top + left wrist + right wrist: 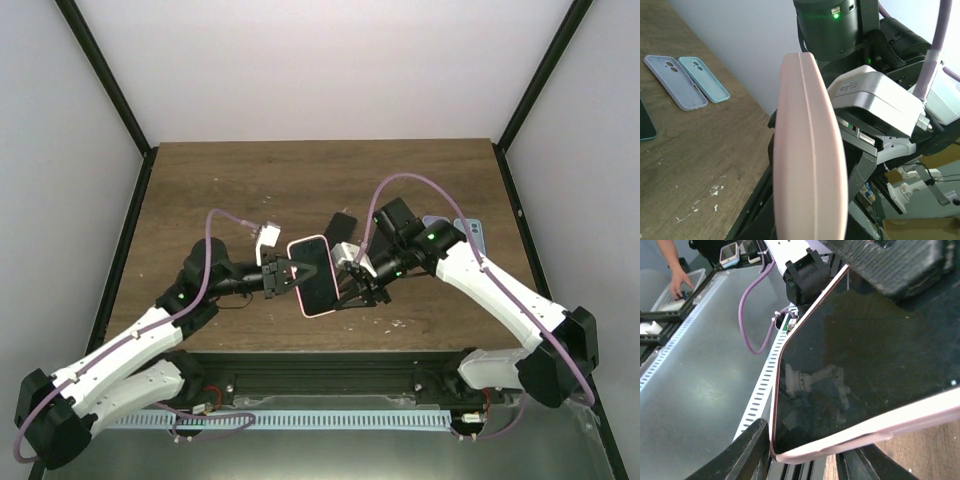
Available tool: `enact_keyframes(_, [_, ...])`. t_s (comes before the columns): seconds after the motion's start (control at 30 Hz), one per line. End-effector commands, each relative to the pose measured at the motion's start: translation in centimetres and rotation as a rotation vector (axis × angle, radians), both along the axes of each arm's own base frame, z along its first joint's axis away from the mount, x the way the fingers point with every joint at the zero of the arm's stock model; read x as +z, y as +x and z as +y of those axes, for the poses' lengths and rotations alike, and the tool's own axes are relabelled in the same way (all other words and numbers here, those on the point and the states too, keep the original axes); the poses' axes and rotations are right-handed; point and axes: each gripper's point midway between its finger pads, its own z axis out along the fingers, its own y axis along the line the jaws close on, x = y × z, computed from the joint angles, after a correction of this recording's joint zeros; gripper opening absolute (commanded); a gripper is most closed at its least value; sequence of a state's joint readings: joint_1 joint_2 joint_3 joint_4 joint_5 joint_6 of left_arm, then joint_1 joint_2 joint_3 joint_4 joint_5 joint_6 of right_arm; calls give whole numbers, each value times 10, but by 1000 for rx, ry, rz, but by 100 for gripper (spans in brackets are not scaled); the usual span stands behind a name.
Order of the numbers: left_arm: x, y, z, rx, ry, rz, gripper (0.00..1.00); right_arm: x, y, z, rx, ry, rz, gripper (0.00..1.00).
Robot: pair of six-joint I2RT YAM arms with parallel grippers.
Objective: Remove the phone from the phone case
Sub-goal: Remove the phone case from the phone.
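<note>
A phone with a dark screen (315,272) sits in a pink case (322,308) and is held above the table between both arms. My left gripper (288,271) is shut on the case's left long edge. In the left wrist view the pink case (810,150) stands edge-on between my fingers (866,167). My right gripper (352,288) is part open at the case's lower right corner. In the right wrist view its fingers (747,455) stand apart around a lower corner of the pink case (850,432), with the screen (875,355) above. The phone is fully seated in the case.
A lavender case (675,82) and a teal case (704,79) lie empty on the wooden table at the back right (470,228). A dark phone (340,222) lies flat behind the held phone. The table's front edge and metal rail (320,415) are just below the grippers.
</note>
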State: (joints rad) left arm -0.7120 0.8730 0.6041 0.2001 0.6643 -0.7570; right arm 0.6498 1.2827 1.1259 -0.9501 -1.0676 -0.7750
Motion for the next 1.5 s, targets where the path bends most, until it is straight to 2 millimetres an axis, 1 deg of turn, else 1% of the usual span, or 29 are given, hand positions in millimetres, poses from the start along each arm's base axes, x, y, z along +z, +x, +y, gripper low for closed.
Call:
enact_keyframes(0.0, [36,-3,0,-23,-86,-63,0,4,-15,2,53,6,-105,37])
enact_keyframes(0.07, [35,-4,-1,-30,-85,-52,0,-1,-21,4,70,-14,-131,41])
enact_keyframes(0.2, [34,-3,-2,-39,-77,-41,0,-5,-31,5,105,-34,-153,43])
enact_keyframes(0.27, [33,-3,-3,-44,-74,-36,0,-4,-33,5,109,-33,-157,41])
enact_keyframes(0.33, [32,-4,-4,-54,-73,-34,0,-1,-33,4,107,-25,-170,37])
enact_keyframes(0.4, [30,-5,-5,-63,-70,-24,0,2,-32,4,99,-18,-200,34])
enact_keyframes(0.5, [26,-5,-8,-82,-63,0,0,4,-29,3,85,-9,-256,32])
enact_keyframes(0.67, [19,-6,-14,-126,-53,51,0,13,-29,4,91,38,-386,31])
enact_keyframes(0.8, [21,-7,-17,-154,-53,73,0,15,-25,9,101,57,-468,31])
enact_keyframes(1.0, [25,-12,-22,-215,-60,108,0,14,-19,12,106,54,-516,31])
enact_keyframes(1.23, [32,-21,-24,-278,-75,134,0,18,-14,14,96,66,-567,30])
enact_keyframes(1.47, [34,-24,-20,-276,-76,132,0,25,-3,25,59,90,-569,26])
